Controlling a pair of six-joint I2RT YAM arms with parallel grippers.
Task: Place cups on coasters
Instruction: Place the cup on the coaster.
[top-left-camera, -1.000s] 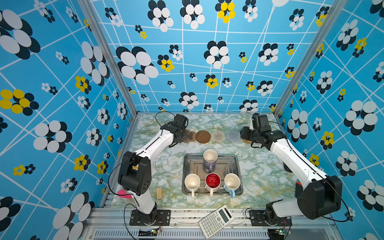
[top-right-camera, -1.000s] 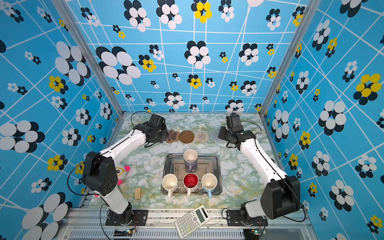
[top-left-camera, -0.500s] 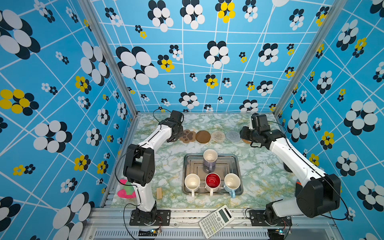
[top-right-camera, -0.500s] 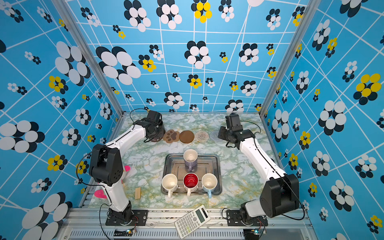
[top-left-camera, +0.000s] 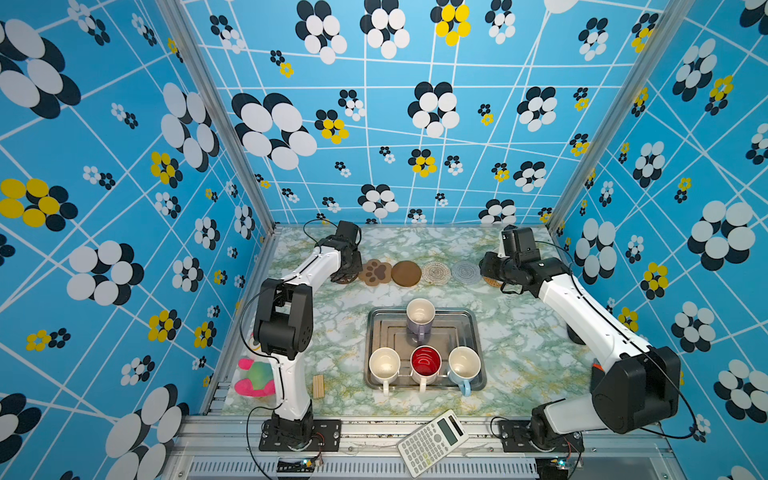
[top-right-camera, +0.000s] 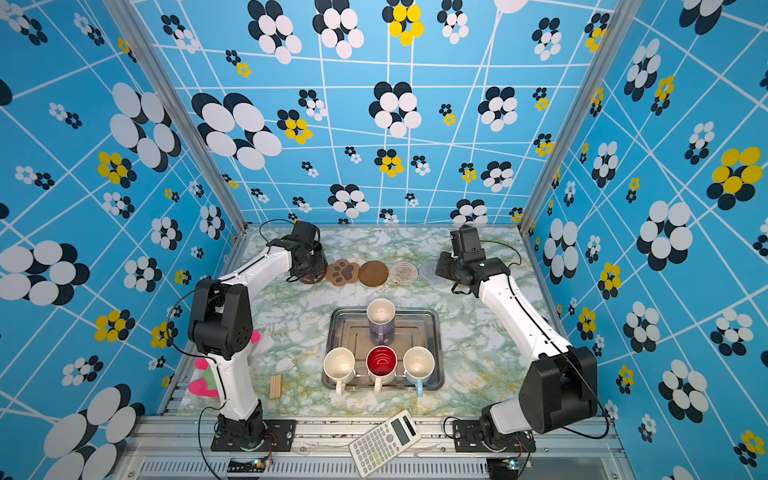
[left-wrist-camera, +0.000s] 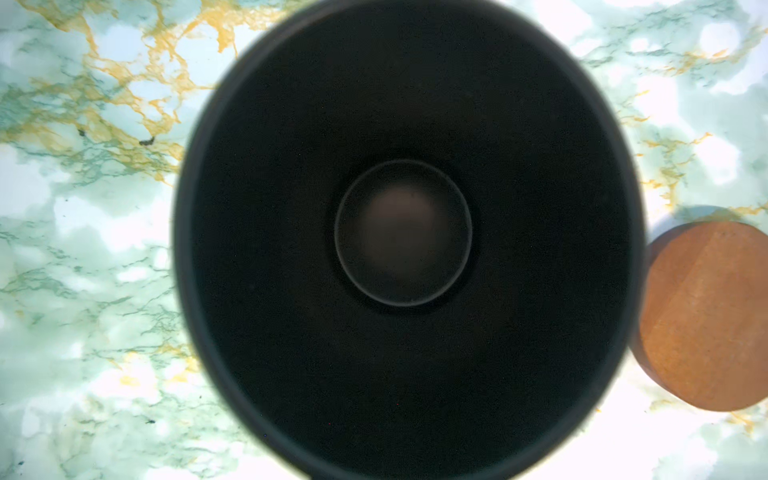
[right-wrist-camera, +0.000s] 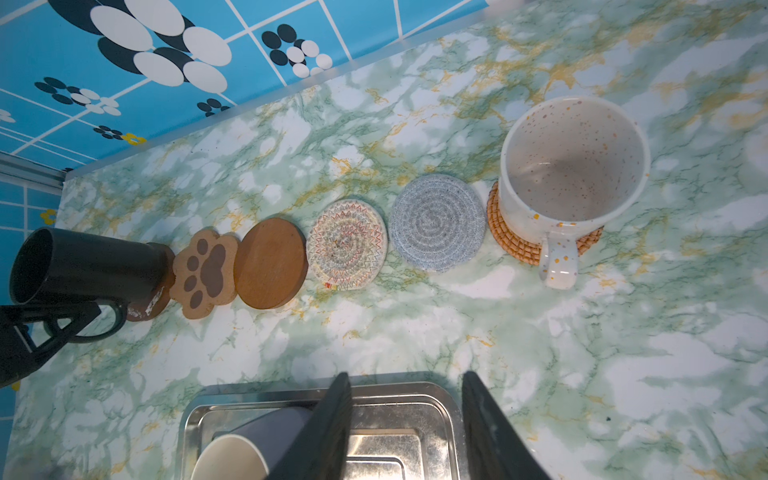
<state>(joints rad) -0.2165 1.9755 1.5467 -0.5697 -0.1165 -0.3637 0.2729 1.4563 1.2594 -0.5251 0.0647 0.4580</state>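
Black mug (right-wrist-camera: 83, 266) pinched by its handle at the far coaster row; the right fingers (right-wrist-camera: 332, 424) are empty over the tray (top-left-camera: 473, 320).

Nearest on the bench (right-wrist-camera: 415, 324), the tray's front edge holds the white mug (top-left-camera: 384, 365), the white mug with red inside (top-left-camera: 425, 362) and the light blue mug (top-left-camera: 464, 365), with the lavender mug (top-left-camera: 420, 318) behind them. The right fingers stand moderately apart above that tray, with nothing between them and the lavender mug just beside one. Farther back runs the row: speckled cream mug (right-wrist-camera: 573, 174) upright on the rattan coaster (right-wrist-camera: 505, 237), well apart from those fingers, then the grey-blue round (right-wrist-camera: 438, 222), cream round (right-wrist-camera: 347, 244), brown disc (right-wrist-camera: 270, 264) and paw-print coaster (right-wrist-camera: 205, 274), all bare. At the end, the left fingers (right-wrist-camera: 62, 328) are closed tight on the black mug's handle. The mug's base is over the end brown disc (right-wrist-camera: 147, 307); whether it rests there I cannot tell.
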